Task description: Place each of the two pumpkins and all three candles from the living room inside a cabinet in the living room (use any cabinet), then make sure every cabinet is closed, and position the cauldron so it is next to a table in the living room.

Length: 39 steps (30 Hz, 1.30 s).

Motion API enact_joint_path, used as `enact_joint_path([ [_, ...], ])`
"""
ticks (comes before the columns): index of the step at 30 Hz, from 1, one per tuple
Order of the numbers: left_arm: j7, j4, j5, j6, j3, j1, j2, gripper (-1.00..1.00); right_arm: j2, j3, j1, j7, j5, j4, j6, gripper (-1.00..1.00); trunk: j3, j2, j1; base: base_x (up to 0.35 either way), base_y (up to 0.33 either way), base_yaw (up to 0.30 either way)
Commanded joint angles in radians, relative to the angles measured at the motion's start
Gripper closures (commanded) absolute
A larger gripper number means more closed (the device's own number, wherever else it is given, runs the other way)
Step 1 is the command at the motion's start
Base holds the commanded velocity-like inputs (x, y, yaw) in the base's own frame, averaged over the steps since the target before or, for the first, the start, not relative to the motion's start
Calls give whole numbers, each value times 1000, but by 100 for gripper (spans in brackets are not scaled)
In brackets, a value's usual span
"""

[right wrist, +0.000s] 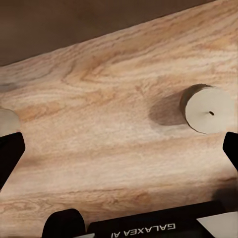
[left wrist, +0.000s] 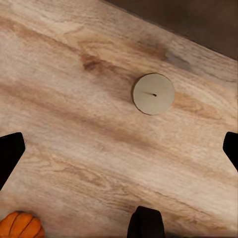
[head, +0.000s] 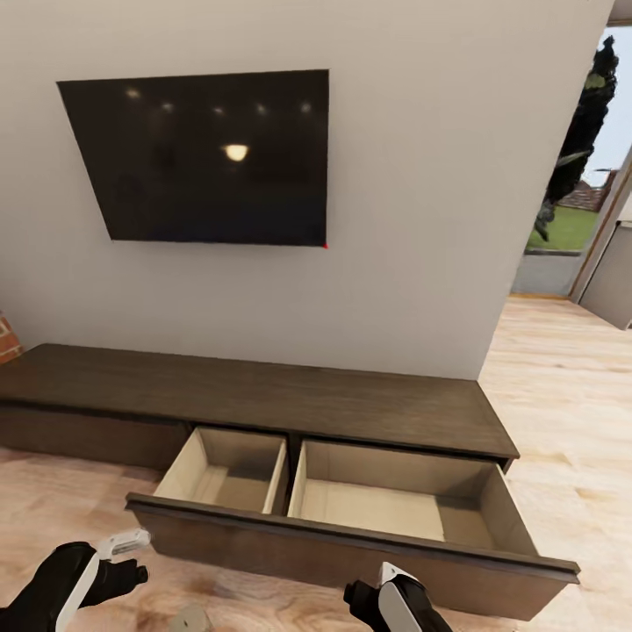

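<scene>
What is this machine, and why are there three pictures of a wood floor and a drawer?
It is a robot with two arms. The big picture is from a camera on its head: you see its left hand, its right hand, a dark cabinet with an open, empty drawer, and a TV on the wall. The other two pictures come from cameras by each hand, looking down at the floor. One shows a candle and a bit of pumpkin, the other a candle. Both hands are open and hold nothing.
</scene>
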Motion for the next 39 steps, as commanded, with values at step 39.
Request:
enact_joint_path([
  [39,1,0,0,0,-93,0,-17,-100,-22,-10,1,1,0,75,2,-100,-1,0,0,-29,0,5],
])
